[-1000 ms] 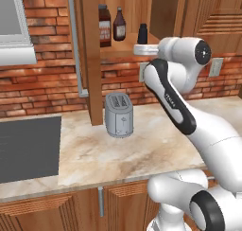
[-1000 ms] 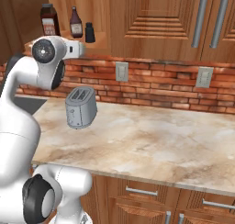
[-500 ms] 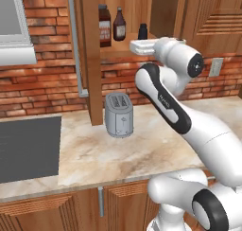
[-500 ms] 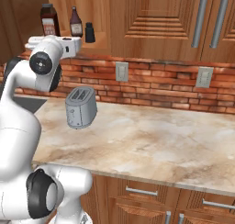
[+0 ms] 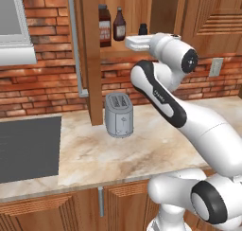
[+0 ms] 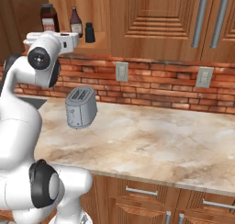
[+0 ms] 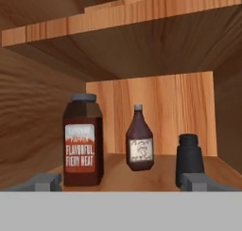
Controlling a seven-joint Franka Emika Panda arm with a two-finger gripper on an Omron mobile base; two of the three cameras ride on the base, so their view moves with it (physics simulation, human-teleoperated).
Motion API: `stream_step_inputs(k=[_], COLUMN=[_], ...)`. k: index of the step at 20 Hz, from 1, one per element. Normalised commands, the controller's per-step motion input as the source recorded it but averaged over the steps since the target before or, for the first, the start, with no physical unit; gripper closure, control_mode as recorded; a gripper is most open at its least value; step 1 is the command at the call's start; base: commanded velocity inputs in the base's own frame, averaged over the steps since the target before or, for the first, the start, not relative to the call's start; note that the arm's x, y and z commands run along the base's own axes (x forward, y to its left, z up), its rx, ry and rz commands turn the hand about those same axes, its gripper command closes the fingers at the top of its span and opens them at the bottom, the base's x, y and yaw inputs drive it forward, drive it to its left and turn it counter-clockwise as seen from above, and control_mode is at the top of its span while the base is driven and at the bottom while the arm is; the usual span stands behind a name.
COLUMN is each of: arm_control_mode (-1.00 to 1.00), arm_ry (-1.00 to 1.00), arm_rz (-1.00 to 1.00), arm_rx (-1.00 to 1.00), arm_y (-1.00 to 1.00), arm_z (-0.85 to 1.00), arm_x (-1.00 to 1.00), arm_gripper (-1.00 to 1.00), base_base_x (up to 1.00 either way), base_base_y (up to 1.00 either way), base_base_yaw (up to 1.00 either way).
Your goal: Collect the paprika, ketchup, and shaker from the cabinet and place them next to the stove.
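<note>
The open cabinet (image 7: 142,17) holds three things on its wooden shelf (image 7: 156,171). The paprika (image 7: 83,142), a wide dark red jar with a pale label, stands at the left. A narrow-necked ketchup (image 7: 140,142) bottle is in the middle, further back. The small black shaker (image 7: 189,159) stands at the right, nearest the hand. My gripper (image 7: 122,182) is open just in front of the shelf, with nothing between its fingertips (image 7: 41,182). From the base I see the gripper (image 5: 131,42) level with the shelf, beside the paprika (image 5: 104,26), ketchup (image 5: 119,25) and shaker (image 5: 142,29). The dark stove (image 5: 23,149) lies at the far left.
A silver toaster (image 5: 119,115) stands on the marble counter (image 5: 156,149) below the cabinet, also seen as the toaster (image 6: 81,108). An open wooden cabinet door hangs above the counter beside it. Closed cabinet doors (image 6: 156,16) lie to the right, with wall outlets (image 6: 121,71) on the brick.
The hand has moved a little up and closer to the cabinet shelf. The jaws have stayed open and the three items have not moved.
</note>
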Motion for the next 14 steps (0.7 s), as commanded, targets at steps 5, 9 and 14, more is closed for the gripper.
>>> stream_step_inputs(k=[5, 9, 14], arm_control_mode=[-1.00, -1.00, -1.00], arm_ry=[0.01, 0.00, 0.00], arm_rz=[0.00, 0.00, 0.00], arm_rx=[0.00, 0.00, 0.00], arm_y=[0.11, 0.01, 0.00], arm_z=[0.00, 0.00, 0.00], arm_x=[0.15, 0.02, 0.00], arm_gripper=[-1.00, -1.00, -1.00], base_base_x=[0.00, 0.00, 0.00], base_base_y=[0.00, 0.00, 0.00], base_base_yaw=[0.00, 0.00, 0.00])
